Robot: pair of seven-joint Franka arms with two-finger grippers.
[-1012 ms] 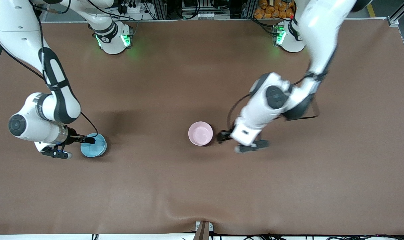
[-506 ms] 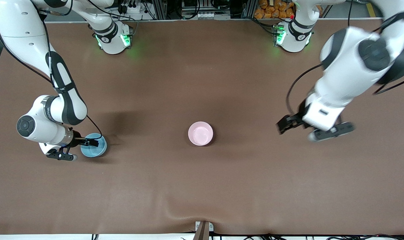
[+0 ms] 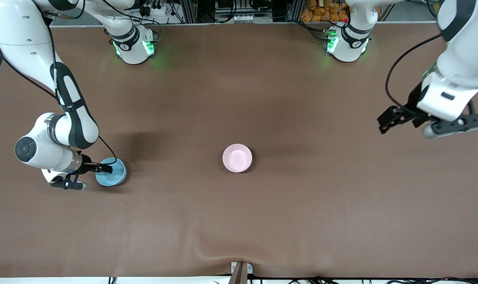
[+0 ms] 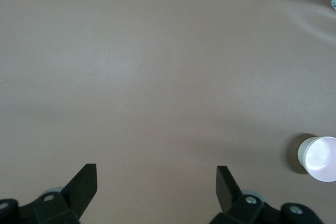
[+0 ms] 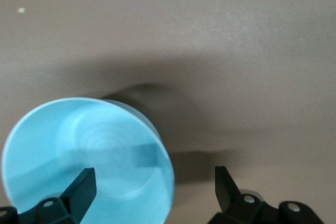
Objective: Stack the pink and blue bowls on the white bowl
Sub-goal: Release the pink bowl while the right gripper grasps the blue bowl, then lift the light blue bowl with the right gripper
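Note:
The light sky-blue bowl (image 3: 112, 173) sits upright on the table toward the right arm's end. My right gripper (image 3: 104, 169) is open at its rim. In the right wrist view one finger (image 5: 80, 183) is over the inside of the blue bowl (image 5: 79, 150) and the other finger (image 5: 226, 183) is outside it. The pale pink bowl (image 3: 237, 157) stands upright mid-table and shows small in the left wrist view (image 4: 319, 158). My left gripper (image 3: 386, 119) is open and empty, up in the air over bare table toward the left arm's end. The white bowl does not show apart from the pink one.
The brown mat (image 3: 239, 221) covers the whole table, with a slight wrinkle near the front edge. The two arm bases (image 3: 134, 45) (image 3: 345, 43) stand along the top edge, with cables and clutter past it.
My left arm has swung away from beside the pink bowl, up and toward the left arm's end of the table. My right gripper has stayed at the blue bowl's rim, shifting slightly.

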